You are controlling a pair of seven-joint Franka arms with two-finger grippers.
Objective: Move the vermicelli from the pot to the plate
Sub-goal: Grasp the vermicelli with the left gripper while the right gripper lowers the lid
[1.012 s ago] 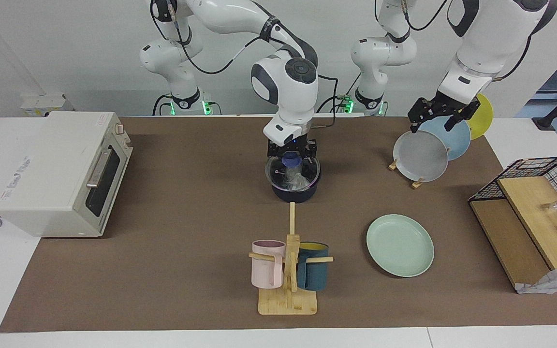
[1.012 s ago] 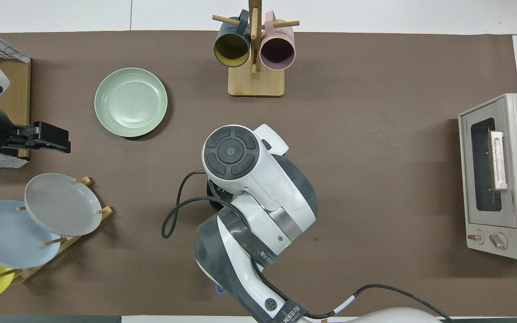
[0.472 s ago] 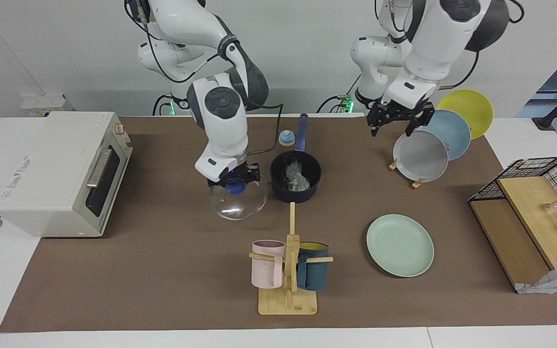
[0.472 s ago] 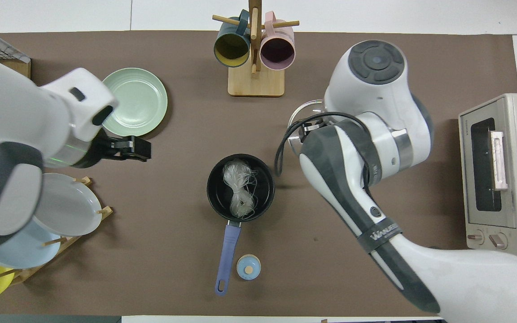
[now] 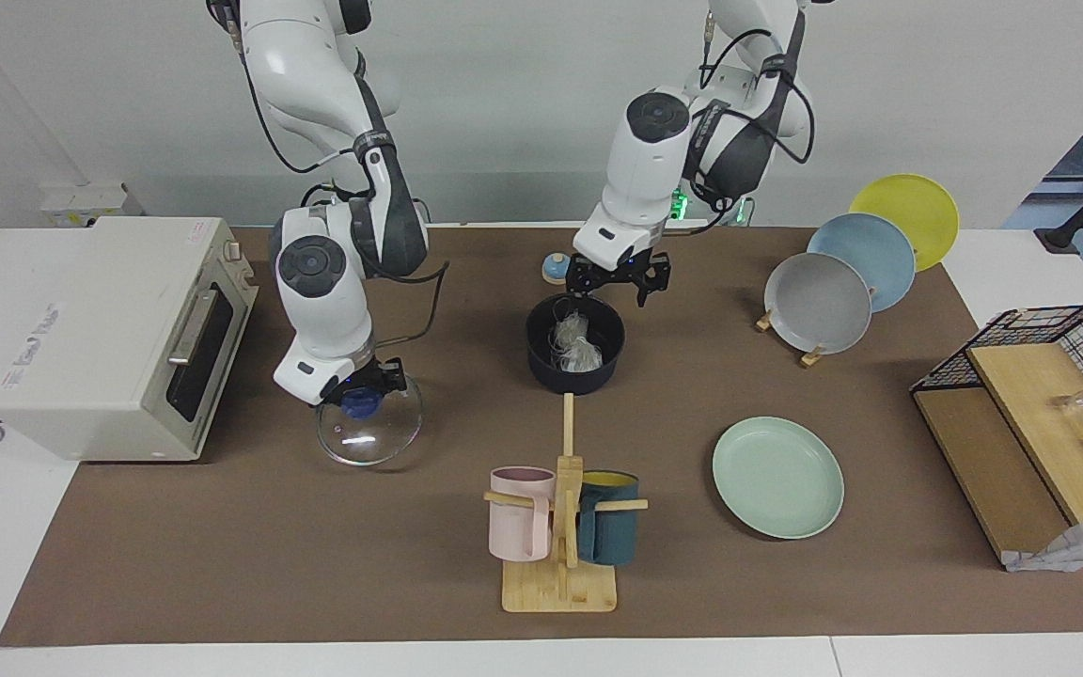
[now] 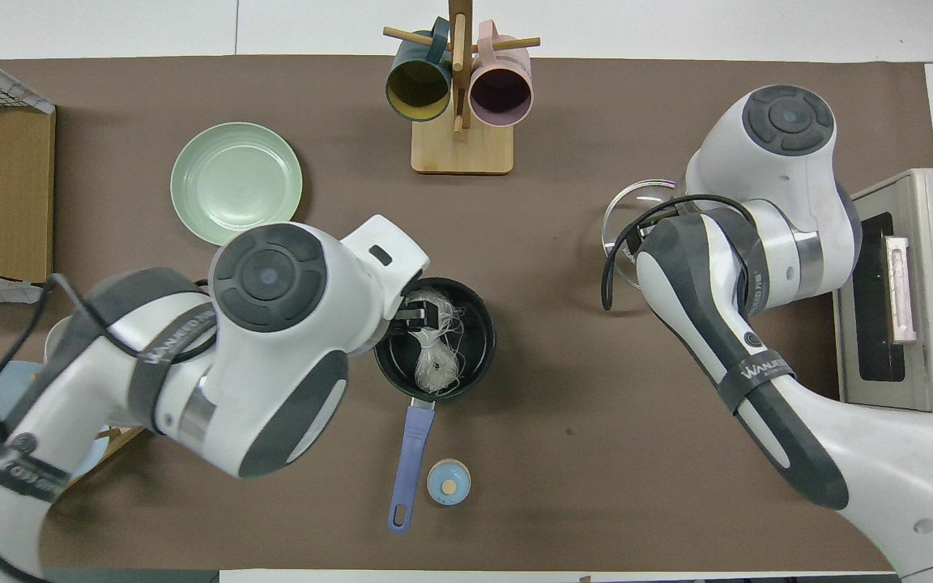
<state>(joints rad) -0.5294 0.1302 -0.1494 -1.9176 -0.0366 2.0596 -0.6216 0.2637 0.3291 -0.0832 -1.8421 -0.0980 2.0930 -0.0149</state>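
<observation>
Lid off: right pincer (image 5: 361, 387) gripping glass lid (image 5: 369, 431) low at pot's (image 5: 574, 357) two o'clock. Left pincer (image 5: 619, 278) spread open above vermicelli (image 5: 575, 344); next, lower and pinch, then carry to mint-green plate (image 5: 777, 477).

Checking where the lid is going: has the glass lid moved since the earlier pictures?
Yes. The glass lid, held by the right end effector, has left the pot and gone toward the toaster oven.

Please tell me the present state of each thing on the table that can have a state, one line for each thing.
pot: uncovered, standing on the table
vermicelli: inside the pot
plate: empty, flat on the table
glass lid: off the pot, held by its knob beside the toaster oven
right gripper: shut on the lid's knob
left gripper: open, over the pot
toaster oven: door closed
mugs: hanging on the wooden stand
</observation>
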